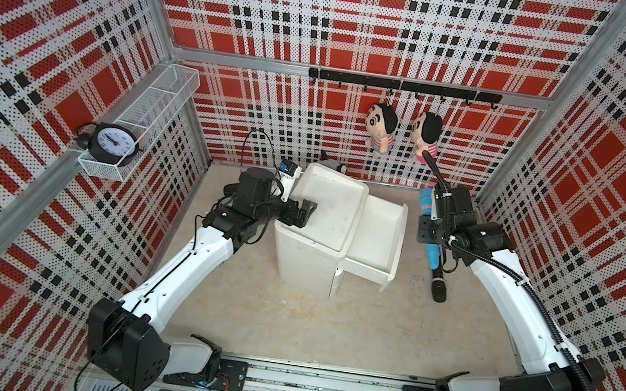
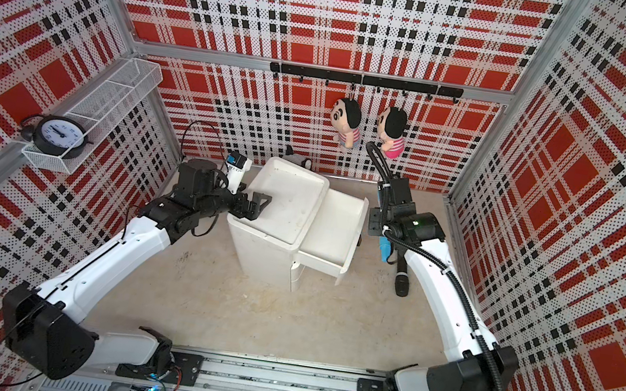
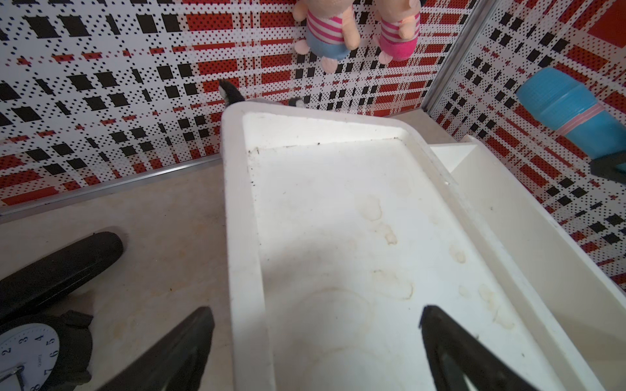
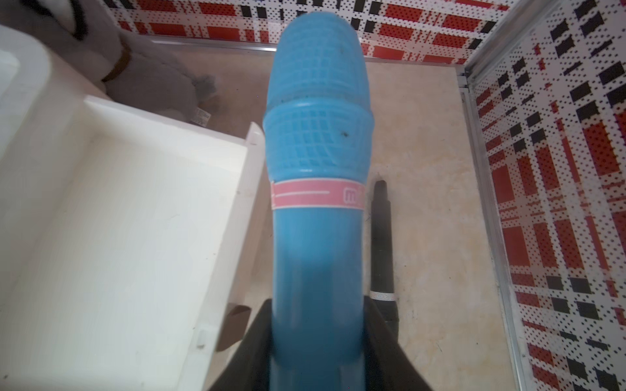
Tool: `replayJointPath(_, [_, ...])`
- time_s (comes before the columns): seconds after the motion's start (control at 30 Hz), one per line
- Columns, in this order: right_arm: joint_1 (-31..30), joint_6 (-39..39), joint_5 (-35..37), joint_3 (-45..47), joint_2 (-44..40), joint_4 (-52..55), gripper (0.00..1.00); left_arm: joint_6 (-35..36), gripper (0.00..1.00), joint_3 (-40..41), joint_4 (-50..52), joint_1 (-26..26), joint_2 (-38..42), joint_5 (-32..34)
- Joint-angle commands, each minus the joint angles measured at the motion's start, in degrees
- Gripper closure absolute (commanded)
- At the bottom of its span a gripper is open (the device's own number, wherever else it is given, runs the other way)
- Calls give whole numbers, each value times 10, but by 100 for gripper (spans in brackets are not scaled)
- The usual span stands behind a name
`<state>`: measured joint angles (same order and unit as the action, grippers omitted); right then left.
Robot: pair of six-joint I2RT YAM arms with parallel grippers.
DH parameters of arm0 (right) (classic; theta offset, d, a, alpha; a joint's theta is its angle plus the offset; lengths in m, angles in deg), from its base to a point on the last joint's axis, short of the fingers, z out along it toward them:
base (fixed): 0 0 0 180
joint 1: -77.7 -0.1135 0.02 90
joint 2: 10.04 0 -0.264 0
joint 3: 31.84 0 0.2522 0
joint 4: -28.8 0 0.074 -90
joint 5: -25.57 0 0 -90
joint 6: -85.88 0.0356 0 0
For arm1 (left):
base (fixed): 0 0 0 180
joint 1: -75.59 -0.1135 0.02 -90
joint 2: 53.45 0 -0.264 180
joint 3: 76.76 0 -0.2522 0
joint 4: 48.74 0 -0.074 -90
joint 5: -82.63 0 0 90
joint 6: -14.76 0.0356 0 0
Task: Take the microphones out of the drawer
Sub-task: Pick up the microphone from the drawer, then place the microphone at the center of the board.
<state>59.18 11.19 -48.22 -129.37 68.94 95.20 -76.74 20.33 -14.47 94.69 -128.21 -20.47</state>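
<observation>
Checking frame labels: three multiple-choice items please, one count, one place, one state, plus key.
1. How many dolls hang from the hook rail? A) two B) one C) four
2. Where is the blue microphone? A) in the drawer B) in the right hand, beside the drawer C) on the hook rail
3. The drawer is: A) shut B) pulled out, a doll inside C) pulled out, empty
Key: 1 A: two in both top views. 2 B: right wrist view shows it clamped outside the drawer. 3 C: its bare floor shows.
</observation>
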Motion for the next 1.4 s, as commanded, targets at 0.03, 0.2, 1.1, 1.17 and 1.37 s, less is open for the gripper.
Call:
replayJointPath(0.03, [53,-16,-41,73,-36,-74,100,-4,2,2,-15,-2,-4,-5])
replayJointPath(0.2, [70,-35,-70,174,-37,-163,100,-5,2,0,-14,-2,-5,-7])
replayJointPath(1.1, [79,-19,-54,341,158,-389,100,-4,2,3,-15,-1,-8,-5])
replayJointPath(1.17, [82,-23,-55,339,165,-384,99,-4,2,3,-15,-1,-9,-6])
replayJointPath(1.37, [85,-31,-51,348,164,-387,76,-4,2,3,-15,-1,-11,-6])
